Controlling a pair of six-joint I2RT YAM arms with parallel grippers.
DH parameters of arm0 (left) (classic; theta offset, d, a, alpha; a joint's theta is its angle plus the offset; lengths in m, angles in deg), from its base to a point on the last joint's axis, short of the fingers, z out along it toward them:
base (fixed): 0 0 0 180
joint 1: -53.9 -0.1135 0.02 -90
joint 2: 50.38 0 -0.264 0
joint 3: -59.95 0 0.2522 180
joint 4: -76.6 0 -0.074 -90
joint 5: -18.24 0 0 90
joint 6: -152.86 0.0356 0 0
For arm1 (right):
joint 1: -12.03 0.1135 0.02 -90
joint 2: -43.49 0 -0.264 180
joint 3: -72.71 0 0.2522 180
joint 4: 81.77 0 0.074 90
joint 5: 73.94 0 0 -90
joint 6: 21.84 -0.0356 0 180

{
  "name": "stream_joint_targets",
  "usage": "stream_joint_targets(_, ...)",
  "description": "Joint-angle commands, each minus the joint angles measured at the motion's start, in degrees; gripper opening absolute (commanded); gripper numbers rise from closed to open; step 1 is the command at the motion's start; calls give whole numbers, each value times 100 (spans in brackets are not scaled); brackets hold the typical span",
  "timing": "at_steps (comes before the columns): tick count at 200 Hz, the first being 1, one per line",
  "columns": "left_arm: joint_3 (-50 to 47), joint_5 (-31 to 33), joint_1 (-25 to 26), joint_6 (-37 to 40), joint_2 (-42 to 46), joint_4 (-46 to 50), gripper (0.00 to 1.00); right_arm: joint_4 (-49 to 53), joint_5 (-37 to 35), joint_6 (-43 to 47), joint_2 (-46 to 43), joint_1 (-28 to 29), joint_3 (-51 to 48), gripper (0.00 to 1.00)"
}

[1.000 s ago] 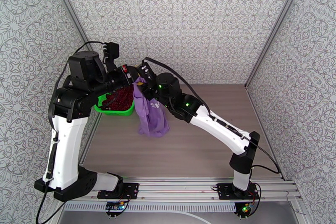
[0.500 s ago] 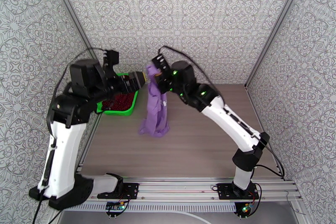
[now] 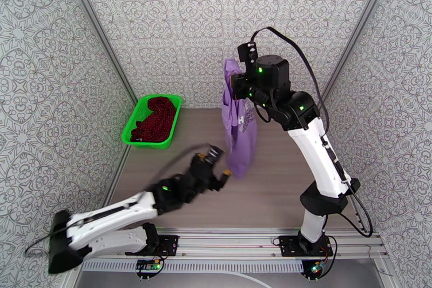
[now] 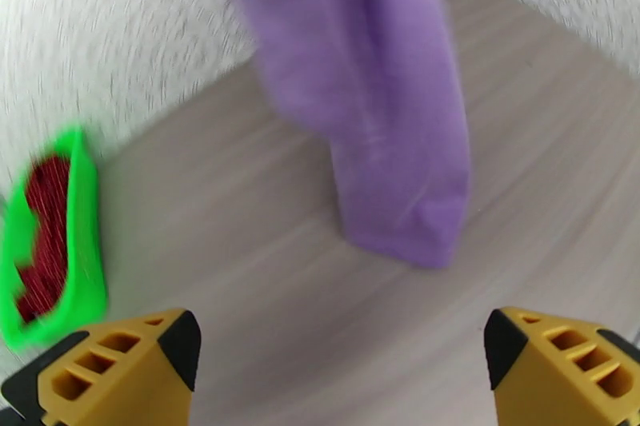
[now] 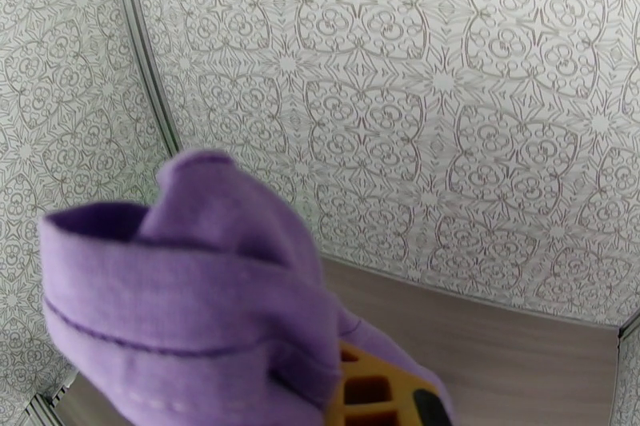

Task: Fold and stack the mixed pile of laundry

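The lavender T-shirt (image 3: 239, 127) hangs in a long bunch, its top corner pinched in my right gripper (image 3: 234, 81), which is shut on it high above the table's back middle. In the right wrist view the purple cloth (image 5: 184, 284) covers most of one yellow finger (image 5: 376, 392). My left gripper (image 3: 220, 169) is low over the table, open, just left of the shirt's lower end (image 4: 416, 228), and its yellow fingertips (image 4: 144, 360) stand wide apart with nothing between them. The dark red speckled garment (image 3: 155, 120) lies in the green basket (image 3: 147, 144).
The basket (image 4: 84, 260) stands at the table's back left corner against the patterned wall. Bare wooden tabletop (image 3: 281, 186) stretches under and to the right of the hanging shirt. Patterned walls close in three sides.
My left gripper let go of the shirt, opened, and its arm swung down from beside the basket to low over the table. The right arm lifted the shirt up and rightward.
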Motion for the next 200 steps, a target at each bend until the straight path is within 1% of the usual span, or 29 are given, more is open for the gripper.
stream_joint_targets(1,412,1171,-94,369,-285,-1068,100,6,-99,-284,-32,-38,-134,0)
stream_joint_targets(16,471,1092,-246,170,-334,-1168,100,-48,-115,-305,-144,-37,-330,0)
stream_joint_targets(29,499,799,-537,-253,-224,-1062,100,-152,-133,-314,-288,-37,-637,0)
stream_joint_targets(51,349,-287,-1186,-1053,130,-1035,99,-316,-139,-315,-492,-41,-992,0)
stream_joint_targets(72,118,-1228,-1670,-1443,441,-1262,99,-366,-141,-315,-579,-37,-1123,0)
stream_joint_targets(89,29,-1765,-1874,-1566,557,-1331,99,-385,-112,-314,-589,-38,-1158,0)
stream_joint_targets(107,-23,-2228,-1952,-1553,606,-1330,99,-396,-98,-323,-572,-37,-1146,0)
stream_joint_targets(139,-121,-2698,-1903,-1427,598,-1214,99,-410,-69,-332,-528,-37,-1075,0)
stream_joint_targets(169,-184,-2592,-1857,-1441,422,-1136,99,-396,-37,-341,-536,-37,-1064,0)
stream_joint_targets(200,-171,-2685,-1878,-1520,24,-1514,99,-377,-1,-365,-554,-38,-1070,0)
